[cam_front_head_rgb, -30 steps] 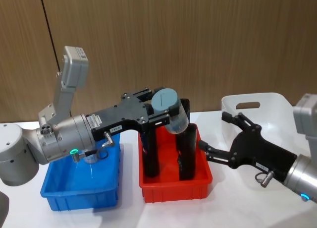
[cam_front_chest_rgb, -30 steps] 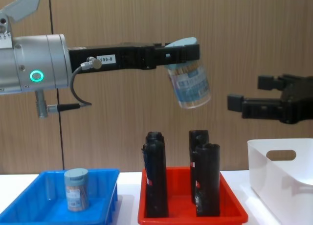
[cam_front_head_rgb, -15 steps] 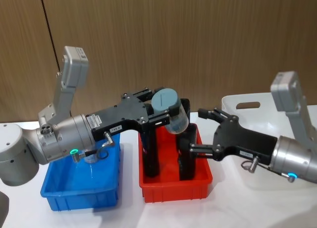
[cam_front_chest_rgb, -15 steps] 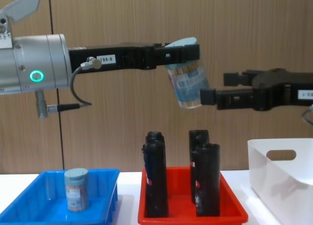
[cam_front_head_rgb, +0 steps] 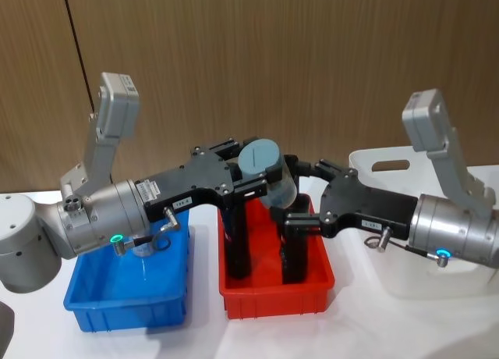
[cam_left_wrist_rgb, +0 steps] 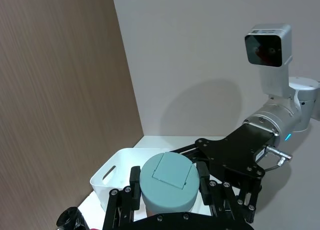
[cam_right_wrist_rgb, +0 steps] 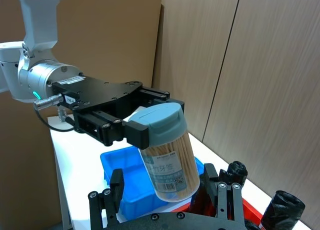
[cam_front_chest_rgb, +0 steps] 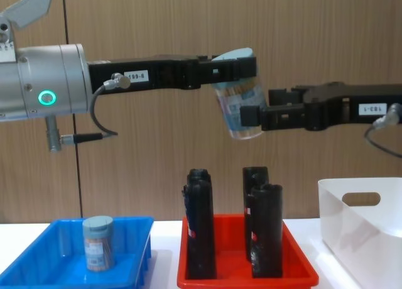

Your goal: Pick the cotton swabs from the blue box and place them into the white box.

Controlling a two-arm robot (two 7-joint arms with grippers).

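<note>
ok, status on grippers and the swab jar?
Left gripper shut on clear grey-blue-lidded cotton swab jar, high above red plastic tray. Right gripper open, straddling jar's base. Tall black bottles below.

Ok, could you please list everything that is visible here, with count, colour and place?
table: one, white, under all the boxes
wall: one, brown wood panels, behind the table
blue box: one, bright blue, left on the table
red tray: one, red, in the middle
white box: one, white, on the right
black bottles: four, black, upright in the red tray
cotton swab jars: two, clear with grey-blue lids; one stands in the blue box, one is held tilted in the air above the red tray
left gripper: black, shut on the raised jar's lid
right gripper: black, open, its fingers either side of that jar's lower part
</note>
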